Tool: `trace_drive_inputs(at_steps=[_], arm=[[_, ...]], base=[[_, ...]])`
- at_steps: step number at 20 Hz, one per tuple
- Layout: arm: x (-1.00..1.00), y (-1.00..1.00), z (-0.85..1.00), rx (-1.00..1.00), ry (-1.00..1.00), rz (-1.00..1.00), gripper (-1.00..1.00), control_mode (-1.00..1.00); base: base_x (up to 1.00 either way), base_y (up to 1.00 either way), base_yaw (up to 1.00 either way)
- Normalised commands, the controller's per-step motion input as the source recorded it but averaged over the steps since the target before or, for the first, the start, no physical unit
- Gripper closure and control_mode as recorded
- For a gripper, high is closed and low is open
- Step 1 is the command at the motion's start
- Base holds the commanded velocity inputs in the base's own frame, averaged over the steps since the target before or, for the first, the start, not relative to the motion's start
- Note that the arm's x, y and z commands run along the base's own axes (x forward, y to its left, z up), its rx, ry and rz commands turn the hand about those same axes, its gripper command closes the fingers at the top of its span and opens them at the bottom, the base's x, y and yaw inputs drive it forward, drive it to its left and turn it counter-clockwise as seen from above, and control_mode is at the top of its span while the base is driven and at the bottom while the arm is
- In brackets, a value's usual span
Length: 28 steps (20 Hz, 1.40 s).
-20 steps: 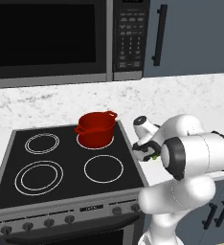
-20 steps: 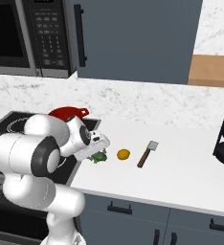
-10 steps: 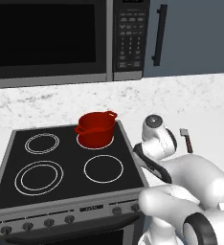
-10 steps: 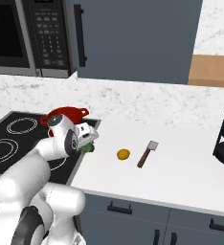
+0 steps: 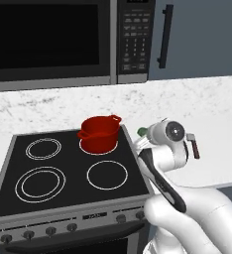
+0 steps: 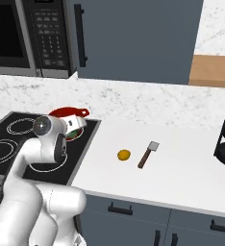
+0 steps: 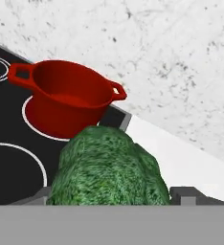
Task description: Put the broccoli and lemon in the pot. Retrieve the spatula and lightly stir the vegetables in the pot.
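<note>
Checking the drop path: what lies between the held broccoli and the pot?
Nothing stands between. In the hand view, the broccoli in the gripper faces the red pot across bare black stovetop.

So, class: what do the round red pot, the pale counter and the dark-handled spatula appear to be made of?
Round red pot: probably enamelled metal, given its smooth, even, slightly glossy red. Pale counter: stone or a stone look, plain white. Dark-handled spatula: pale grey blade, possibly metal; handle material unclear.
</note>
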Motion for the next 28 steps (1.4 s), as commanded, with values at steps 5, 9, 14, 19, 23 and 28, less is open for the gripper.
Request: trace_drive_inputs(at_steps=[5,9,14,19,23,28], arm=[[0.16,0.35,0.55,0.22,-0.16,0.02,1.0,-1.0],[0.28,0.43,0.3,0.17,-0.07,0.0,1.0,-1.0],[0.51,0.32,0.24,0.1,0.02,0.0,1.0,-1.0],[0.61,0.21,0.01,0.02,0.19,0.0,1.0,-1.0],[0.43,0.33,-0.17,0.0,0.16,0.0,1.0,-1.0],[0.22,0.42,-0.26,0.0,0.01,0.0,1.0,-1.0]], base=[[0.0,0.0,0.0],[0.0,0.0,0.0],[0.0,0.0,0.0],[0.0,0.0,0.0],[0.0,0.0,0.0],[0.0,0.0,0.0]])
